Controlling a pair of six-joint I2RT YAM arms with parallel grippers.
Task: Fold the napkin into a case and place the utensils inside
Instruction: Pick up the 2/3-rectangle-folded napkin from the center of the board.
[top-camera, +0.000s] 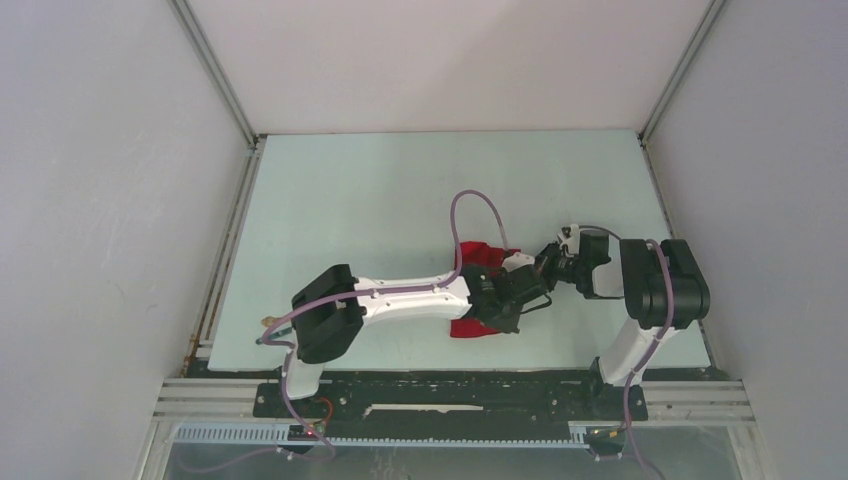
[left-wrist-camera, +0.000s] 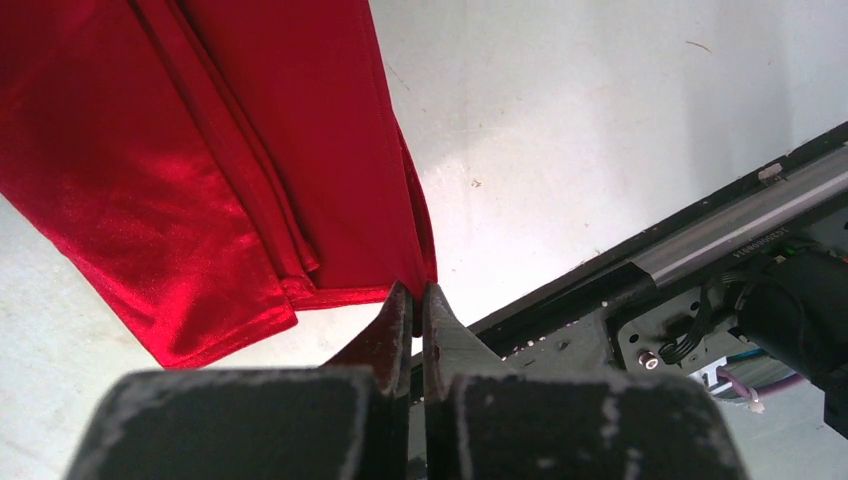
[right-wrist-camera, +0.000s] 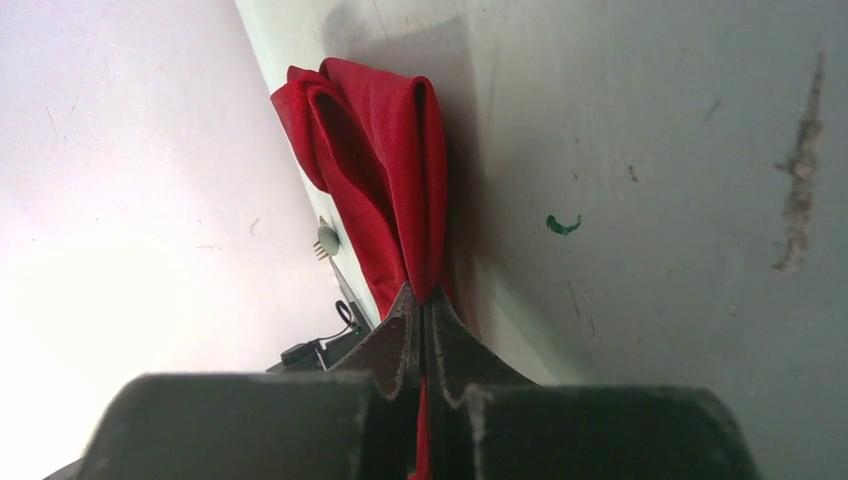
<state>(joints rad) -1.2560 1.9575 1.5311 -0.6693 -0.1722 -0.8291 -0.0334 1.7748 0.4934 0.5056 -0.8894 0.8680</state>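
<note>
My left claw (left-wrist-camera: 415, 300) closed, pinching napkin (left-wrist-camera: 200, 150) hem corner. My right claw (right-wrist-camera: 421, 300) closed on bunched fold. Napkin mid-tabletop (top-camera: 400, 200), slung between both claws, tips near together; long axis seems near-to-far, though my arms hide middle from above.

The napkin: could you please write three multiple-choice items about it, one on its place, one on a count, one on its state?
1. Where is the napkin on the table?
A. far left corner
B. near the middle, under the arms
C. far right corner

2. Of the left end effector and right end effector, how many grip it?
A. none
B. one
C. two

3. The napkin is:
A. spread flat in one layer
B. folded in layers
C. rolled into a ball

Key:
B, the top view shows red beneath the wrists.
C, each wrist view shows jaws shut on it.
B, layered folds show.
</note>
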